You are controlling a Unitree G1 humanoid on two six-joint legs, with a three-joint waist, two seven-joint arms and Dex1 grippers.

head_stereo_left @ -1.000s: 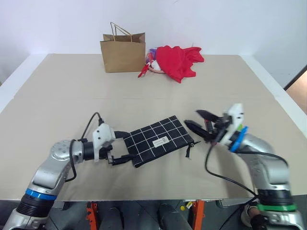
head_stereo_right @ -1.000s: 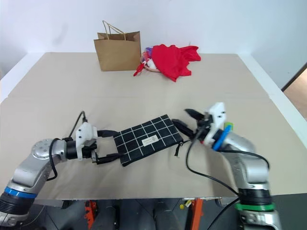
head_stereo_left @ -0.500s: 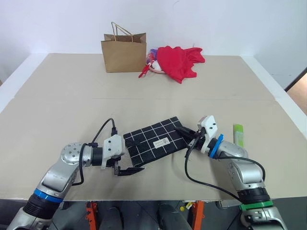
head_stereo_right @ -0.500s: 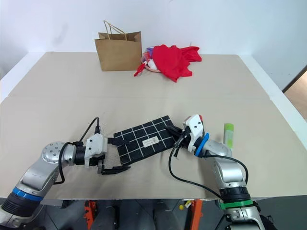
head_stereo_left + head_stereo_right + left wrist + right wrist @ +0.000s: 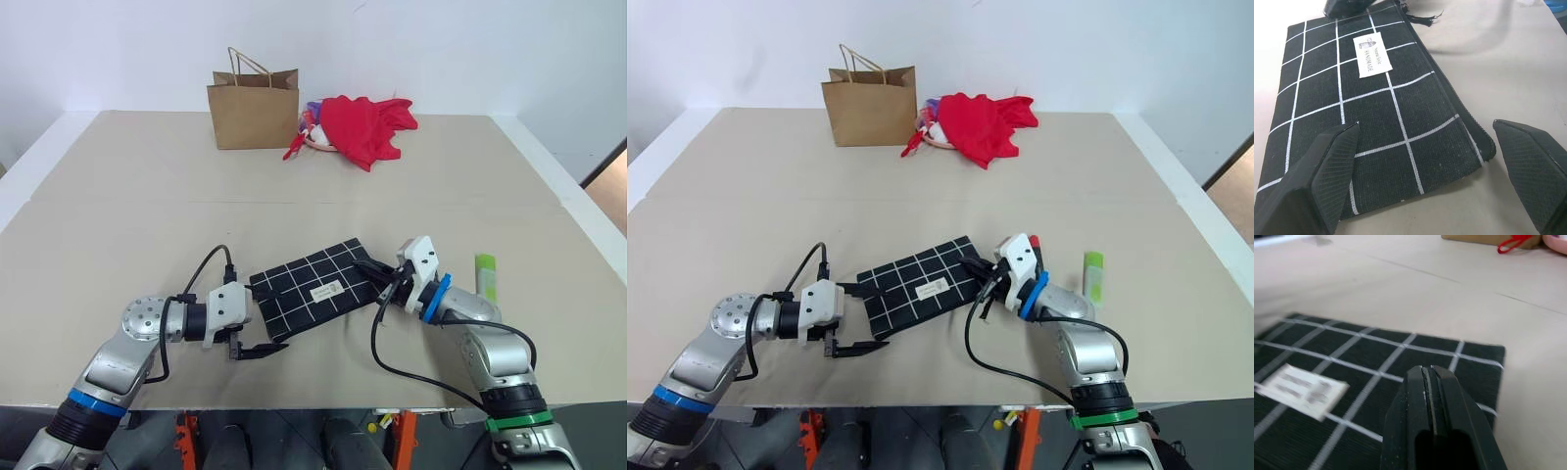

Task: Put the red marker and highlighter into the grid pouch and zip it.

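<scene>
The grid pouch [image 5: 313, 289] lies flat on the table, black with white lines and a small white label [image 5: 1370, 47]. My left gripper [image 5: 263, 323] is open at the pouch's left end [image 5: 1400, 127], one finger [image 5: 1317, 181] over the pouch and the other off its front corner. My right gripper [image 5: 367, 268] is shut, with its tips over the pouch's right end [image 5: 1352, 357] and nothing visible between them. The zipper pull [image 5: 1420, 17] lies loose beside it. The highlighter [image 5: 486, 274], light green, rests on the table right of my right arm. A red tip of the red marker [image 5: 1033, 241] peeks from behind my right hand.
A brown paper bag [image 5: 252, 108] stands at the far edge of the table [image 5: 118, 196], with a red cloth [image 5: 362, 125] bunched beside it. A black cable [image 5: 392, 367] loops from my right wrist over the table near the front edge.
My right gripper has shut and sunk to the pouch's right end. The left gripper stays open at the left end.
</scene>
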